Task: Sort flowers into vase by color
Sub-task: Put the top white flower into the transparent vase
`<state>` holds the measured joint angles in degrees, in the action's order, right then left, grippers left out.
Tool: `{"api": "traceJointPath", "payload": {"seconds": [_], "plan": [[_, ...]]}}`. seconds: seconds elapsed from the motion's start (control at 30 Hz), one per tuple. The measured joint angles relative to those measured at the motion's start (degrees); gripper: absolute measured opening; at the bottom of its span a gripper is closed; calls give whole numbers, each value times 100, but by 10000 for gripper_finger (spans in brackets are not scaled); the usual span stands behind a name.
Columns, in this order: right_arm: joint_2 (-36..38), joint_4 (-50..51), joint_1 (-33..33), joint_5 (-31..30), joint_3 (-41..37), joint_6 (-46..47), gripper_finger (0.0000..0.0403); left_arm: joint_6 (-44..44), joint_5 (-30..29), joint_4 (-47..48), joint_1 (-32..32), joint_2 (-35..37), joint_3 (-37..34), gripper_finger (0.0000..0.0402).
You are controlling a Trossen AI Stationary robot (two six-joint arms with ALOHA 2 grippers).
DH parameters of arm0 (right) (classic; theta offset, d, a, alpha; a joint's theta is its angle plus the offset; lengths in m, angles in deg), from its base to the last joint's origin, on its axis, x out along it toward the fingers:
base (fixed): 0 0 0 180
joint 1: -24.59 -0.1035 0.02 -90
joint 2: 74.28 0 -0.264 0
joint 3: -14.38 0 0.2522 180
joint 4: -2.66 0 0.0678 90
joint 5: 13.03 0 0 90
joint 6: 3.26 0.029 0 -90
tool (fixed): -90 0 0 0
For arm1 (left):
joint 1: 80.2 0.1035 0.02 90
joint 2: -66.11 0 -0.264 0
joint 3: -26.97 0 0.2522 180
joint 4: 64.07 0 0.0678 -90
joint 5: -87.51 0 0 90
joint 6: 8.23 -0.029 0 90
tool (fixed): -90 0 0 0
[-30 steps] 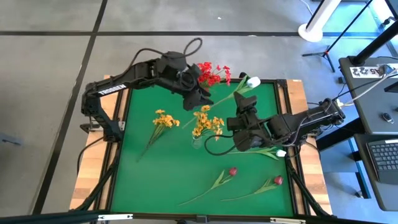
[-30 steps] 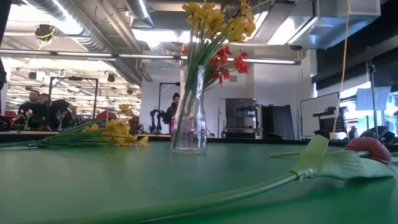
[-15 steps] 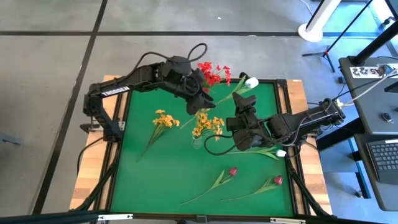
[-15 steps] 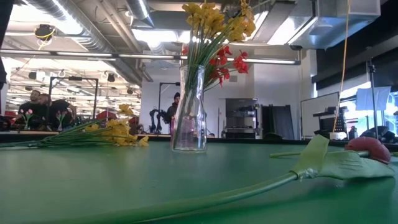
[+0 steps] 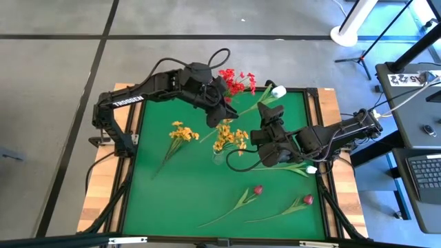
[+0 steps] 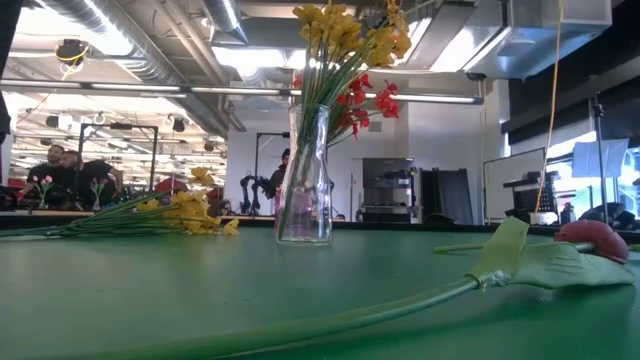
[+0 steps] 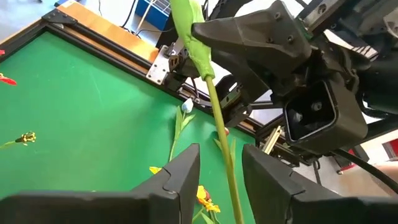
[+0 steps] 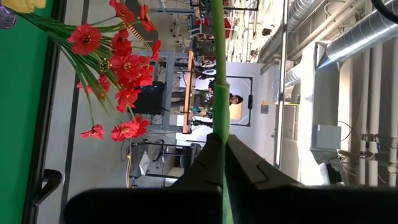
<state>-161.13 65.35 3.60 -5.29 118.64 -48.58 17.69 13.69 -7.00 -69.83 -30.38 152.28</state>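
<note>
My right gripper [image 5: 270, 110] is shut on a white flower, whose bud [image 5: 279, 90] points toward the far edge. Its long green stem [image 7: 217, 124] slants down between the fingers of my left gripper [image 7: 221, 174], which stand open on either side without plainly touching it. A glass vase [image 6: 304, 180] holds yellow flowers [image 5: 227, 138]. A red bunch [image 5: 234, 81] stands in it too, leaning toward the far edge. Flat on the green mat lie a yellow bunch [image 5: 180, 132], two dark-red buds [image 5: 258, 189] [image 5: 308, 200] and another white bud [image 5: 311, 169]. My right gripper pinches the white flower's green stem [image 8: 217, 134] between its two fingers, up near the leaf [image 7: 198, 43]. The flower is lifted clear of the mat and tilted, bud end high and toward the far edge. The long lower stem hangs down toward the vase.
The green mat [image 5: 172, 200] has a raised black frame [image 5: 329, 103] around it. Open mat lies at the near left. Behind the table the low view shows a workshop with people [image 6: 60, 170] seated far off.
My left gripper has barely moved, staying by the hanging stem of the white flower held by my right gripper. The right arm and the flower have kept still.
</note>
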Motion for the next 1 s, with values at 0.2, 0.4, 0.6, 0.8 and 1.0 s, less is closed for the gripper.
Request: {"api": "traceJointPath", "payload": {"seconds": [0.2, 0.4, 0.6, 0.8, 1.0], "plan": [[0, -2, 0, 24, 0, 0, 0, -121, 9, 63, -120, 0, 0, 106], [0, -134, 0, 42, 0, -6, 0, -235, -62, 255, -159, 0, 0, 85], [0, -321, 0, 44, -2, -168, 0, -255, -110, 343, -172, 1, 0, 41], [2, -306, 2, 39, -1, -161, 1, -391, -356, 426, -174, 1, 0, 6], [16, -304, -67, 28, -2, -143, 44, -486, -561, 438, -176, 5, -2, 3]]}}
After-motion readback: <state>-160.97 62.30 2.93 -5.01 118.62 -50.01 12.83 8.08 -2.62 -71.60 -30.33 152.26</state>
